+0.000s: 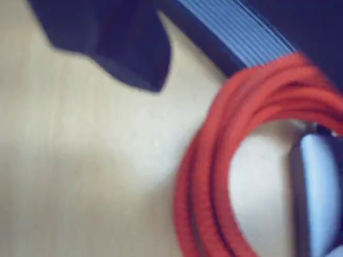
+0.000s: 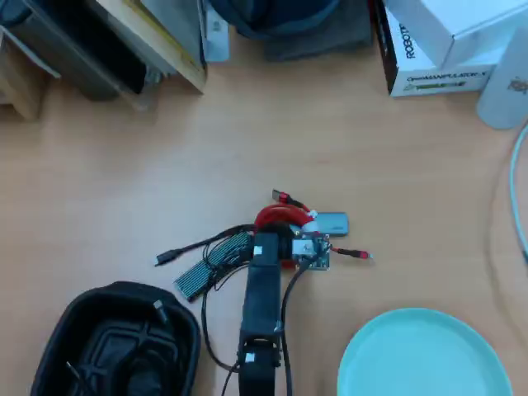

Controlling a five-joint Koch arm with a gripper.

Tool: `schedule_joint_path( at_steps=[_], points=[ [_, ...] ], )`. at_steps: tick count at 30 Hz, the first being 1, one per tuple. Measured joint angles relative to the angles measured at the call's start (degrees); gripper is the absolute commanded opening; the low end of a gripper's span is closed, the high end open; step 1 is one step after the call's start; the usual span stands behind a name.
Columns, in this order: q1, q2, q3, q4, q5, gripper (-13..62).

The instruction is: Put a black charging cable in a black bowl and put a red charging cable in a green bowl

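- Coils of the red charging cable (image 1: pixel 236 155) fill the wrist view, lying on the wooden table (image 1: pixel 80 176) — soft, light, braided, so we judge it grippy; one dark jaw shows above, and we cannot tell how wide the gripper (image 1: pixel 140 80) stands.
- Overhead, the gripper (image 2: pixel 285 239) sits over the cable (image 2: pixel 280 216), well apart from the green bowl (image 2: pixel 388 363) — we would pinch across the bundled strands.

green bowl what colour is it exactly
Pale mint green, plain and smooth with no pattern. The green bowl shows best in the overhead view.
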Motion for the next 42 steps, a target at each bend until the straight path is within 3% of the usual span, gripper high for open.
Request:
schedule_joint_path(
  at_steps=[42],
  points=[
    [0.18,-17.23,-7.29,6.33,7.56,46.7]
  ],
)
